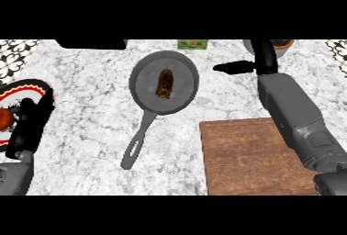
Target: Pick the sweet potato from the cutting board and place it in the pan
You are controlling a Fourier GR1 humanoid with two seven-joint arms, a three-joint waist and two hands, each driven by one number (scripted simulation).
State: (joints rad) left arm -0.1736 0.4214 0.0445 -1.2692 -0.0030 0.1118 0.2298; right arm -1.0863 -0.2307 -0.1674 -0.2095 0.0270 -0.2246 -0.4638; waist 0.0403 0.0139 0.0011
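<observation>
Resting in the pan: sweet potato delivered, cutting board bare.

Head view: the sweet potato point(165, 84) lies at the centre of the pan point(143, 104), long axis running toward the counter's far edge, in line with the pan's handle. The cutting board point(252, 158) sits at the counter's near right edge, carrying nothing. The right hand point(235, 67) reaches past the board toward the far right corner, just right of the pan's rim, fingers straight and holding nothing; it is the hand nearer the pan. The left hand point(28, 121) rests at the left edge, fingers straight, beside a patterned plate point(30, 86). Judged placement complete.
</observation>
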